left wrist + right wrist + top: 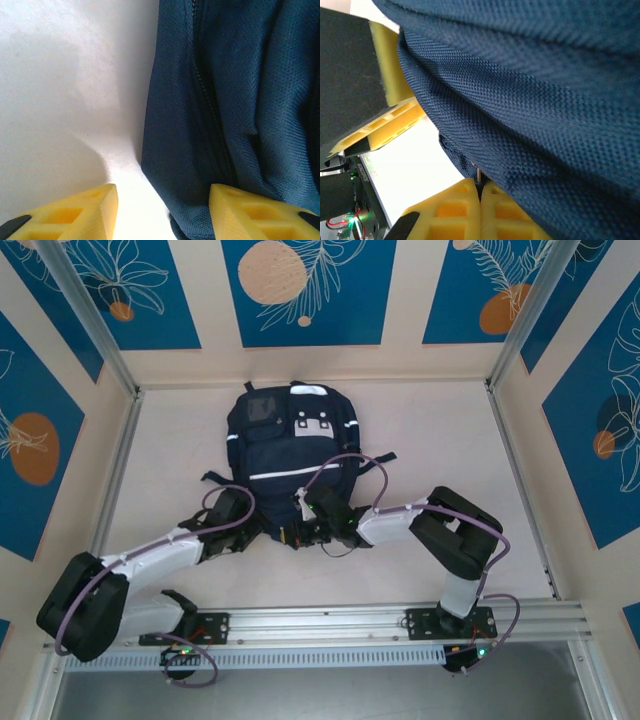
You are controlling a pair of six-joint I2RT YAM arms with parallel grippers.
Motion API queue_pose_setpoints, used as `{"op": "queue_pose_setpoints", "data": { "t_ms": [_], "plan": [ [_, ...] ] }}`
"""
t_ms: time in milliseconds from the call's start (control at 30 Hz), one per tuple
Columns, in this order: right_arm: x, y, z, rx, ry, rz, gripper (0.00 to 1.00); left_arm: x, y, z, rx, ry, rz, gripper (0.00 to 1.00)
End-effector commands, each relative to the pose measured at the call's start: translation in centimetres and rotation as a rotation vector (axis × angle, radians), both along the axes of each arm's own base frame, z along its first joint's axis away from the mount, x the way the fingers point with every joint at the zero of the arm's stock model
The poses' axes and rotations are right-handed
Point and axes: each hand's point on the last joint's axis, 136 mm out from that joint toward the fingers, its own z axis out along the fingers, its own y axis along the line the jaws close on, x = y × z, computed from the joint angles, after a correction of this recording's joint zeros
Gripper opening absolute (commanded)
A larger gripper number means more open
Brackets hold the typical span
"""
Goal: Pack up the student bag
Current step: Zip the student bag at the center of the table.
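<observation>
On the white table (430,440), the student bag (285,440) lies flat, mid-table. At the bag's near edge the left gripper (162,210) stands released, with navy fabric against one finger. Just beside it the right gripper (480,195) is clenched against the bag's fabric; whether it pinches any is unclear.

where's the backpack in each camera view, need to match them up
top external: the backpack lies in the middle of the table, straps toward the arms.
left wrist: its navy cloth, with a zip running down it, takes the right half.
right wrist: its cloth drapes across the top and right.
shared landmark: the white table beside the bag's edge.
</observation>
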Motion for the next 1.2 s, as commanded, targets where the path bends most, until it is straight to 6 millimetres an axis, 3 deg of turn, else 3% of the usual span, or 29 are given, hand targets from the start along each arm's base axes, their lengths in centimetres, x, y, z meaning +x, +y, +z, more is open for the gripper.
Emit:
{"op": "queue_pose_setpoints", "data": {
  "t_ms": [0,100,233,333,633,1167],
  "plan": [
    [-2.9,-2.0,-4.8,-0.149,0.14,0.015,0.0,1.8,-0.1,0.4,0.015,-0.058,0.041,0.51],
    [-3.0,-1.7,-4.8,-0.157,0.139,0.027,0.0,2.0,-0.2,-0.4,0.028,-0.052,0.034,0.41],
    [-2.9,-2.3,-4.9,-0.202,0.124,0.02,0.0,1.7,0.3,-1.1,0.067,-0.046,0.027,0.14],
    [-2.7,-3.4,-5.0,-0.245,0.106,0.01,0.0,1.5,1.1,-1.4,0.102,-0.039,0.032,0.01],
    [-2.8,-5.5,-5.1,-0.318,0.09,0.009,0.0,1.0,2.4,-2.1,0.128,-0.011,0.045,0.0],
    [-3.0,-7.5,-4.5,-0.336,0.07,-0.001,0.0,0.9,4.0,-1.6,0.154,-0.013,0.061,0.0]
  ]
}}
